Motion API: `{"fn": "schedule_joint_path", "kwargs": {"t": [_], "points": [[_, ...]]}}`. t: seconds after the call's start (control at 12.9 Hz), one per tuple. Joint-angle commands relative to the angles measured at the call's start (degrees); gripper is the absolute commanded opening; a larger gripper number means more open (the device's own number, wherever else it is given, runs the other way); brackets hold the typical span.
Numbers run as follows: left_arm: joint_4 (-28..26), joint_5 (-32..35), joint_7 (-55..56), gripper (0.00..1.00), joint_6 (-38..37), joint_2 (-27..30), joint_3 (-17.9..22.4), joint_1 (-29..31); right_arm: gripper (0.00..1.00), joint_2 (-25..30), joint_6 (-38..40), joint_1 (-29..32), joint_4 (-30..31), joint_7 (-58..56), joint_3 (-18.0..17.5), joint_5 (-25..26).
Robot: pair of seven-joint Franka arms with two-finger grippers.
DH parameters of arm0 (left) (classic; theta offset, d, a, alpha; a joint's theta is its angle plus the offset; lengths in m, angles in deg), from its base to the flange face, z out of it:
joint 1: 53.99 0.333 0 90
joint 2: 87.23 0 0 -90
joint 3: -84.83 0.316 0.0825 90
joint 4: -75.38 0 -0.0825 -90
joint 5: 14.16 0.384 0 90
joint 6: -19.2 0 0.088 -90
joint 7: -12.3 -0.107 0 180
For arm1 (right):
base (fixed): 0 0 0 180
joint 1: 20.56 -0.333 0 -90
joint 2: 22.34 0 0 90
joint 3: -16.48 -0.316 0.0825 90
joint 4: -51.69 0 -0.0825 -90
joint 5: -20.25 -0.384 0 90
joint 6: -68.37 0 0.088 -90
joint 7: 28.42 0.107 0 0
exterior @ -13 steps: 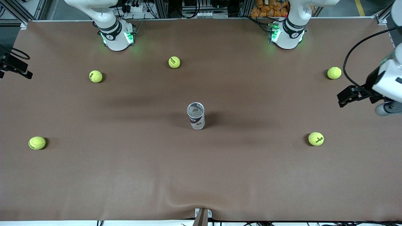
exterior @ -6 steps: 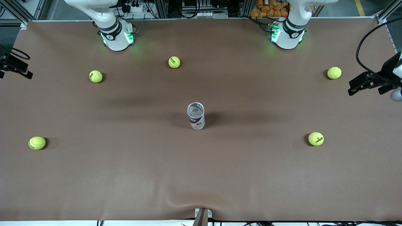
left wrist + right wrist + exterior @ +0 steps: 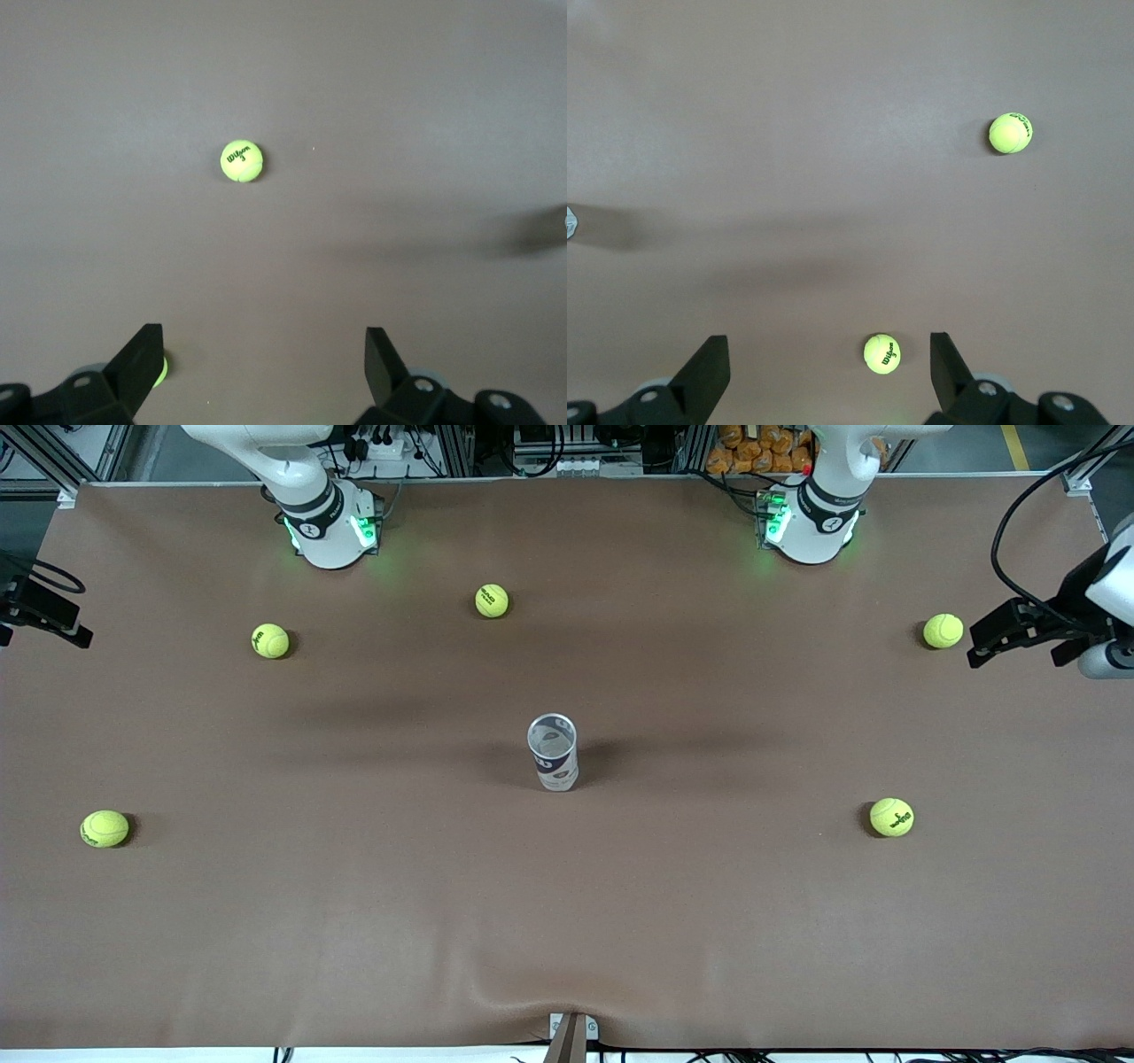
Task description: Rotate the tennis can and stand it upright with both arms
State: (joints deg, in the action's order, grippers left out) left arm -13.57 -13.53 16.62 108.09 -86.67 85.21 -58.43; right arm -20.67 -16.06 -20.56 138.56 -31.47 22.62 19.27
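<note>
Tennis can (image 3: 553, 752) upright at the table's centre; left gripper (image 3: 261, 359) and right gripper (image 3: 828, 367), both spread empty (high above the ends), should stay clear of it.

"Wilson 3" on a tennis ball (image 3: 242, 161).

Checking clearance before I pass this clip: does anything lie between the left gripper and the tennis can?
Nothing visible does. The tennis can stands upright mid-table; the left gripper, open, is over the left arm's end of the table. Tennis balls flank that stretch.
</note>
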Motion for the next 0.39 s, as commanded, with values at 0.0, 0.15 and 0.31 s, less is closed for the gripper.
{"fn": "schedule_joint_path", "kwargs": {"t": [0.0, 0.15, 0.31], "points": [[-3.34, -0.36, -0.97, 1.0, -1.0, 3.04, -1.17, 0.84, 1.0, 0.18, 0.23, 0.01, -0.22, -0.64, -0.16, 0.71], [-2.73, -0.19, -1.41, 1.0, -1.18, 2.78, -1.17, 0.84, 1.0, 0.18, 0.32, 0.01, -0.22, -0.64, -0.16, 0.71], [-2.64, -0.54, -1.41, 1.0, -1.18, 2.78, -1.17, 0.84, 1.0, 0.18, 0.32, 0.01, -0.22, -0.64, -0.16, 0.71]]}}
